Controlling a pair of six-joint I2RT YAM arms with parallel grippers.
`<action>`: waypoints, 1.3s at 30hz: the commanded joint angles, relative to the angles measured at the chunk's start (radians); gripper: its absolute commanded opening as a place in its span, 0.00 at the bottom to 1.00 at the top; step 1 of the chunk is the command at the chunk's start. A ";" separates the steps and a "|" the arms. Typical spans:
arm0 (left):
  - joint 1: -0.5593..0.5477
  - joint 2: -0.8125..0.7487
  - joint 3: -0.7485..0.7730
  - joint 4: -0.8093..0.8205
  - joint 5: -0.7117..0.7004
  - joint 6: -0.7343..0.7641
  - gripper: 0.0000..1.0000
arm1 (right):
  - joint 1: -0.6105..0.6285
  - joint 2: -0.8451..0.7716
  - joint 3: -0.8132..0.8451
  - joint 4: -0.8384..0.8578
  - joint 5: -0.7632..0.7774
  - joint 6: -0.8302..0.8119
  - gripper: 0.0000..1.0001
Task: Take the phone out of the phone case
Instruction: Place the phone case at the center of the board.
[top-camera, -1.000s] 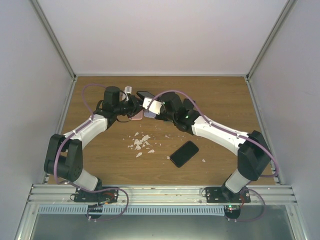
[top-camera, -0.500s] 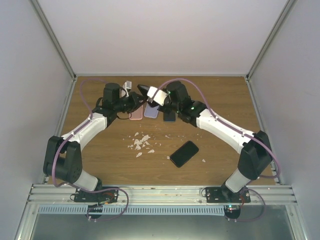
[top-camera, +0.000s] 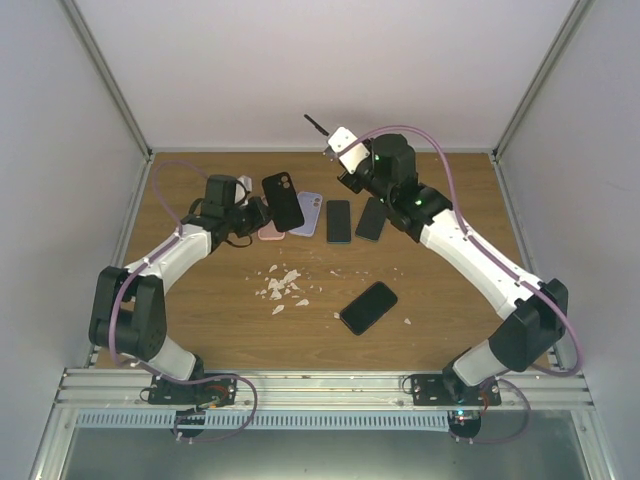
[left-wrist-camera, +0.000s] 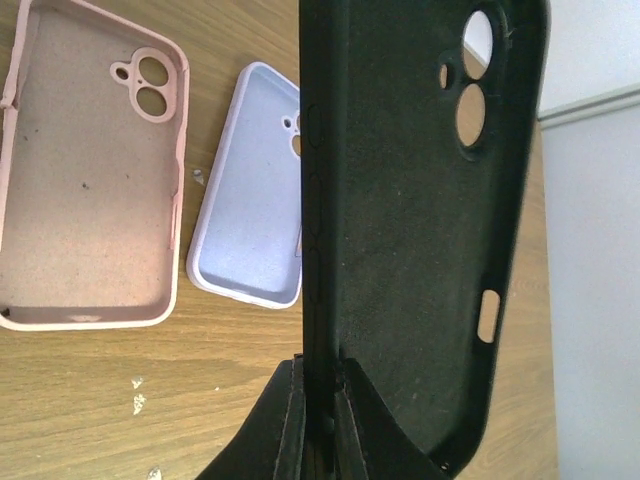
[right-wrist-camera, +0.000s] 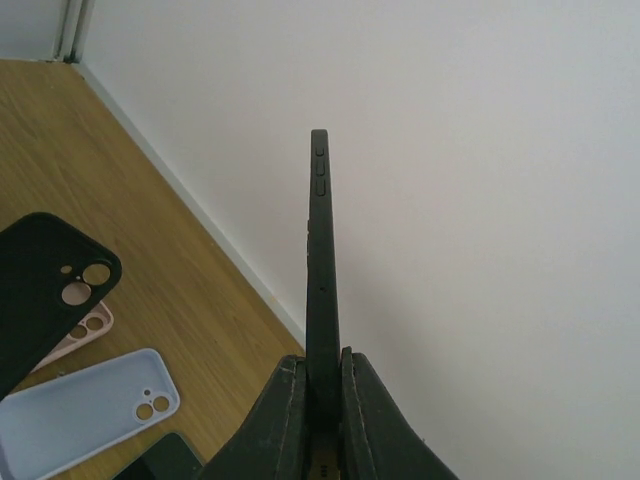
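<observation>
Phone (right-wrist-camera: 318, 250) now well clear of case (left-wrist-camera: 420, 250), seemingly bare, edge-on in right gripper (right-wrist-camera: 322, 368).

white arms (top-camera: 176, 254), black joints (top-camera: 126, 320), purple cables (top-camera: 443, 160)

Black case (left-wrist-camera: 420, 220), top off-frame

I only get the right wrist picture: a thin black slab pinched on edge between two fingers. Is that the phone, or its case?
Observer: The phone. The left wrist view shows the black case empty, background showing through its lens holes.
Operator: Who holds that case?
Observer: The left gripper, shut on its edge.
Operator: Anything else on the table?
Observer: From above, a loose dark phone lies near white crumbs.
</observation>
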 joint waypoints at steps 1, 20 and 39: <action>0.011 -0.039 0.031 0.042 0.032 0.135 0.00 | -0.030 -0.037 0.005 0.036 -0.007 0.026 0.01; 0.311 0.032 0.216 -0.341 0.073 0.816 0.00 | -0.119 -0.144 -0.132 -0.012 -0.041 0.049 0.00; 0.379 0.427 0.389 -0.442 0.061 0.791 0.00 | -0.121 -0.128 -0.139 -0.011 -0.040 0.048 0.00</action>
